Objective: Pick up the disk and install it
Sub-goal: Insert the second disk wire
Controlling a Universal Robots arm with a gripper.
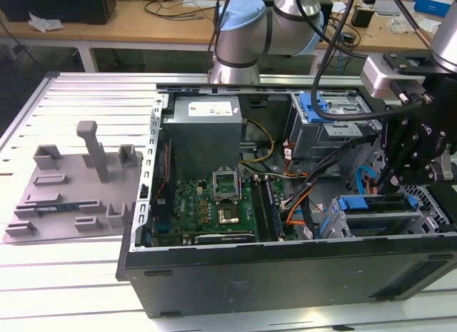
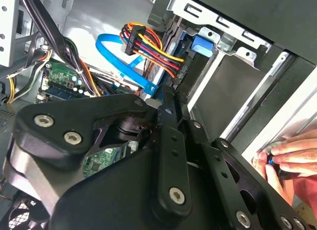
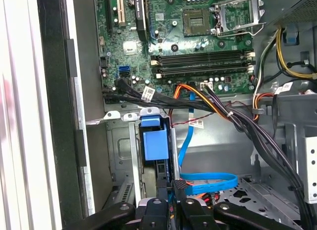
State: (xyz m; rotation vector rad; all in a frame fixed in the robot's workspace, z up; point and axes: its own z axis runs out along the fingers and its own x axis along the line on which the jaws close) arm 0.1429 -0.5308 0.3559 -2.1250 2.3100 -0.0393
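Your arm reaches down into the open computer case at the exterior view's right. The claw hangs just above the drive cage. The disk sits in that cage, blue bracket uppermost. The claw is nearly closed. Cables crowd beside the cage. A person's hand is away from the case.
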